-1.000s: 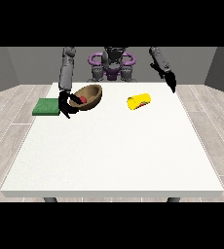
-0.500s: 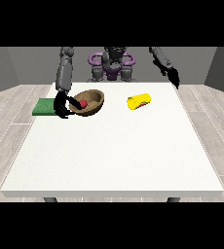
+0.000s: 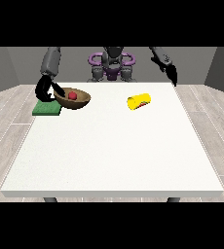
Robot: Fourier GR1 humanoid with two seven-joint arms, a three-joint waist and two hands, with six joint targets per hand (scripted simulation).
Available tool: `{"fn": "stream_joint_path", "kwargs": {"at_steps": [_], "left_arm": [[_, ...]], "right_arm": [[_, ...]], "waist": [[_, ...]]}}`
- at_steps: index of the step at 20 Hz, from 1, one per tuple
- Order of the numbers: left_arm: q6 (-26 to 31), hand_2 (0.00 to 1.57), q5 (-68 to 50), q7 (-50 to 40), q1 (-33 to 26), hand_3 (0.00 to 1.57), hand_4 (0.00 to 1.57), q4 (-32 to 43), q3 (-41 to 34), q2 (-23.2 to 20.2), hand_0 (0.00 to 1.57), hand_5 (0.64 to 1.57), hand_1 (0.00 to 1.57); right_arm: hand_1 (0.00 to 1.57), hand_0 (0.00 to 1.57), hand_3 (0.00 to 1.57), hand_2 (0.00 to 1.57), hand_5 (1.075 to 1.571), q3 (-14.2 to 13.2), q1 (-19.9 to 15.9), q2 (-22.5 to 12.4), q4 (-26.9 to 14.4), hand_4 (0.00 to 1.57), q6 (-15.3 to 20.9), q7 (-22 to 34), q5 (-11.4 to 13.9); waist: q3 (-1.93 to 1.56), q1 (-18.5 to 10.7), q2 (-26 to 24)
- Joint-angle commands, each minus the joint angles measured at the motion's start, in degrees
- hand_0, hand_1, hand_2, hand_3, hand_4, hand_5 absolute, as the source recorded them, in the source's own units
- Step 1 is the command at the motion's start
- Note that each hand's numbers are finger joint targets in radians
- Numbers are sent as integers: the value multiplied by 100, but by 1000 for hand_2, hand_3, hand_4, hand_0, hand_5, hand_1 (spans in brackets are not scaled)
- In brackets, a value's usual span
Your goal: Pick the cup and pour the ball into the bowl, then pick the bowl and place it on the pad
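Bowl [image 3: 73, 98] transport is the step in hand, as I judge it: the red ball [image 3: 72, 95] already sits inside the brown bowl, and the yellow cup [image 3: 139, 101] lies on its side on the white table [image 3: 114, 146], well apart. The hand at the view's left [image 3: 47, 89] grasps the bowl's near-pad rim, fingers curled round it. The bowl is just beside the green pad [image 3: 47, 108], overlapping its right edge. To finish well, keep the bowl level so the ball stays in, centre it over the pad, then lower it. The hand at the view's right [image 3: 171, 74] hangs raised off the table, fingers relaxed, holding nothing.
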State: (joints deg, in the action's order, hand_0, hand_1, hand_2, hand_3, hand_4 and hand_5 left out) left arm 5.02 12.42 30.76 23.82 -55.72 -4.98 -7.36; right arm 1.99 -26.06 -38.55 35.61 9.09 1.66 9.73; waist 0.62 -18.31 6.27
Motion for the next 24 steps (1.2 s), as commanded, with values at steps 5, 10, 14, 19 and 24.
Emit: {"fn": "stream_joint_path", "kwargs": {"at_steps": [5, 10, 14, 19, 24], "left_arm": [[-122, 0, -221, 401, -358, 0, 0, 596, -562, -397, 0, 732, 0], [-274, 0, -406, 1158, -703, 0, 0, 1217, -968, -595, 0, 718, 0], [77, 0, -751, 1542, -523, 0, 0, 1053, -1417, -1264, 0, 670, 0], [493, 0, -1145, 1657, -300, 0, 667, 690, -1621, -1486, 0, 1153, 0], [861, 0, -1450, 1745, -314, 0, 881, 478, -1841, -1812, 0, 1173, 0]], "right_arm": [[1571, 1571, 1571, 1571, 1543, 648, -609, -1365, 772, 1571, -1615, 667, 690], [1571, 1571, 1571, 1571, 1543, 811, -883, -661, 1739, 1571, -1714, 1313, 994], [1571, 1571, 1470, 1571, 1534, 162, -578, -1001, 1044, 1571, -1122, 184, 872], [1571, 1571, 1549, 1571, 1562, -417, -542, -950, 177, 1444, -303, -437, 841], [1571, 1571, 1571, 1571, 1553, -962, -680, -802, -395, 1316, 25, -991, 520]], "waist": [[-50, 883, -491], [-53, 1480, -405], [-58, 1458, 355], [-69, 1002, 1051], [-71, 914, 1487]]}}
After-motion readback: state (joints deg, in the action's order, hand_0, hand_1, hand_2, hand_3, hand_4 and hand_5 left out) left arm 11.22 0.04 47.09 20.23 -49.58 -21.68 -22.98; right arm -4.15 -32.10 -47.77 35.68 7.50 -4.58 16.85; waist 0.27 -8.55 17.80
